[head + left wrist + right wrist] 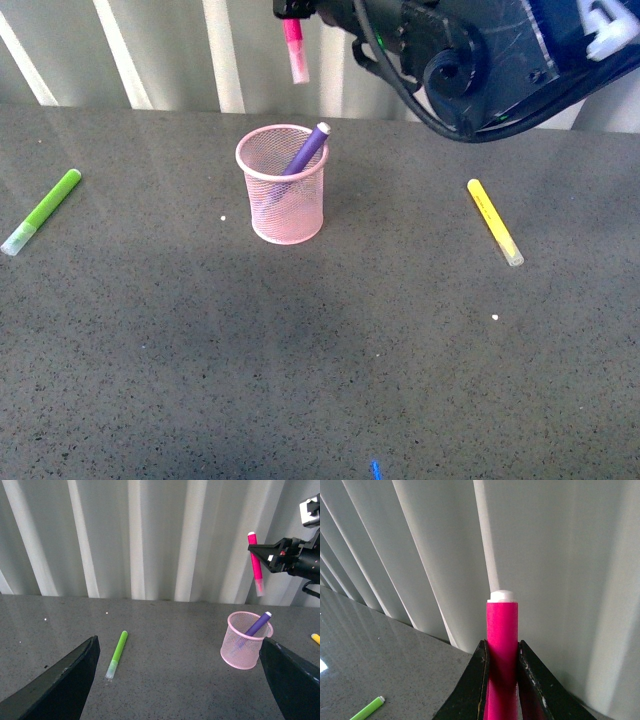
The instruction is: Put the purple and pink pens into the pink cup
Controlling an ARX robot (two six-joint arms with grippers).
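While the dark purple marker pen (305, 152) already leans inside the light pink wire-mesh cup (284, 195) at frame centre, the right gripper (502, 650) clamps the magenta-pink marker pen (296, 50) near the top edge, above it; lowering remains. The left gripper (178, 645) gapes empty.

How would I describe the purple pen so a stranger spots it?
On the grey table, find the pink mesh cup. The purple pen leans inside it, poking over the rim. It's the only pen in the cup: the green pen and yellow pen lie flat, the pink pen hangs in the right gripper.
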